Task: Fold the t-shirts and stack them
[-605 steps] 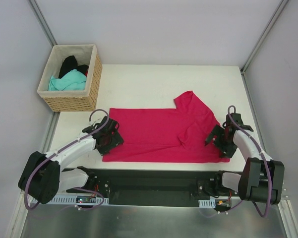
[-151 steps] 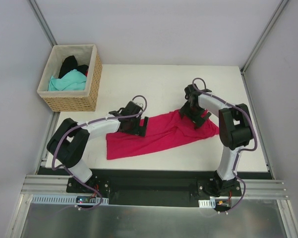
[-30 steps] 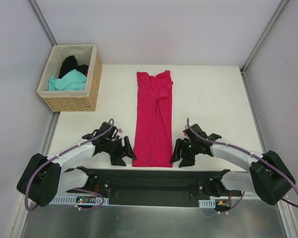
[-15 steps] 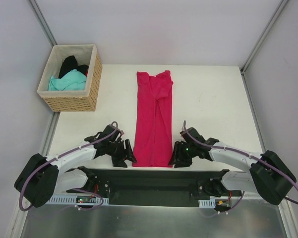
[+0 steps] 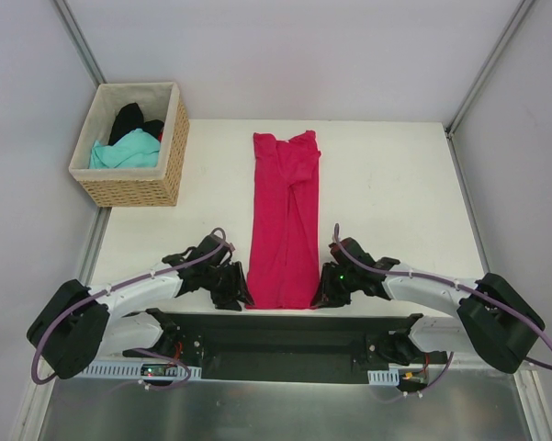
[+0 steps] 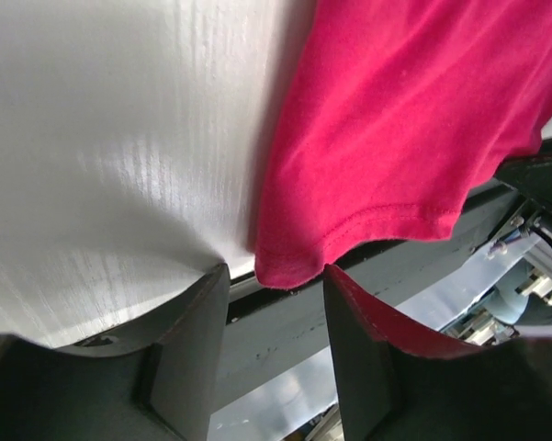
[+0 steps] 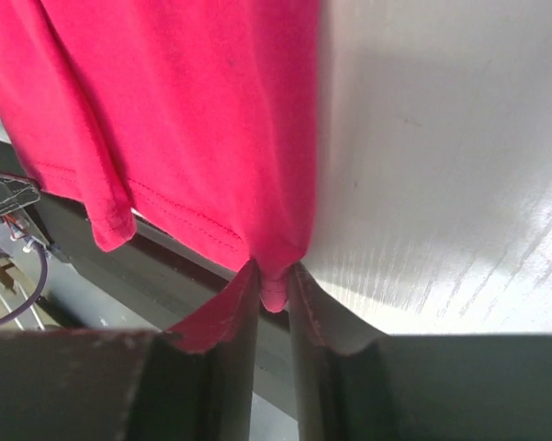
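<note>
Two hem corners suit this limp, light shirt (image 5: 285, 230): right gripper (image 7: 274, 273) pinches one; left gripper (image 6: 276, 272) straddles the other, unclosed.

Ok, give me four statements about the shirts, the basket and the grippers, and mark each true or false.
1. The pink shirt lies as a long narrow strip on the table. True.
2. The basket is empty. False: a teal shirt and a black shirt lie in it.
3. The right gripper pinches the pink shirt's near corner. True.
4. The left gripper hangs over the basket. False: it straddles the shirt's other near corner, jaws apart.
</note>
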Available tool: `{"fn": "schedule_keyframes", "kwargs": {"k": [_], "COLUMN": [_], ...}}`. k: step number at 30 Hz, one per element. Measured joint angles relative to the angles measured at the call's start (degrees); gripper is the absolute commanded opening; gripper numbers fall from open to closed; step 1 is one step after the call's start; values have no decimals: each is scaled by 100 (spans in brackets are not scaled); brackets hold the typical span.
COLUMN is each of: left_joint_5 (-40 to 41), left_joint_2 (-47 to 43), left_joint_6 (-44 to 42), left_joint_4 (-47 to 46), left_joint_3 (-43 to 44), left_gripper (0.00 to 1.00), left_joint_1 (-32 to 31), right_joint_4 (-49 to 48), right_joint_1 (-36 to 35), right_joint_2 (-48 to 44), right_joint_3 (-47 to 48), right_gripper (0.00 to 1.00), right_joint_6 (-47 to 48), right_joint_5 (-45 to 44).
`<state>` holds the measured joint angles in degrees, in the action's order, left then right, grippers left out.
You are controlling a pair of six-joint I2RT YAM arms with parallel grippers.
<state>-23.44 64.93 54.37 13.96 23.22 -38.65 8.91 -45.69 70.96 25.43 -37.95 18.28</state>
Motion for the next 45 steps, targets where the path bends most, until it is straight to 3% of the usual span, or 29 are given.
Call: {"fn": "schedule_keyframes", "kwargs": {"k": [7,8,12,29,38,45], "left_joint_5": [199,223,343,450,1060,1368], "left_joint_2": [98,122,184,-269,-245,538], "left_joint_6": [33,44,33,22,-431,-953], "left_joint_4": [-129,-138,-173,57,730,1038], "left_joint_3": [2,2,2,59,1718,2883], "left_gripper": [23,15,0,0,0,0], "left_joint_1": [-4,-4,-76,-155,-149,269], "right_joint_4": [-4,-4,2,601,1266,1381], "right_joint_1": [-39,-44,-70,-280,-223,704], "right_joint_2": [-2,-2,-2,-566,-826,-251], "right_joint_3": [-7,-7,-7,52,1248,2142], "right_gripper": [2,0,1,0,0,1], "right_joint_6": [-72,-79,-96,-105,70,551], "right_joint_5": [-131,-138,-160,-315,-774,-750]}}
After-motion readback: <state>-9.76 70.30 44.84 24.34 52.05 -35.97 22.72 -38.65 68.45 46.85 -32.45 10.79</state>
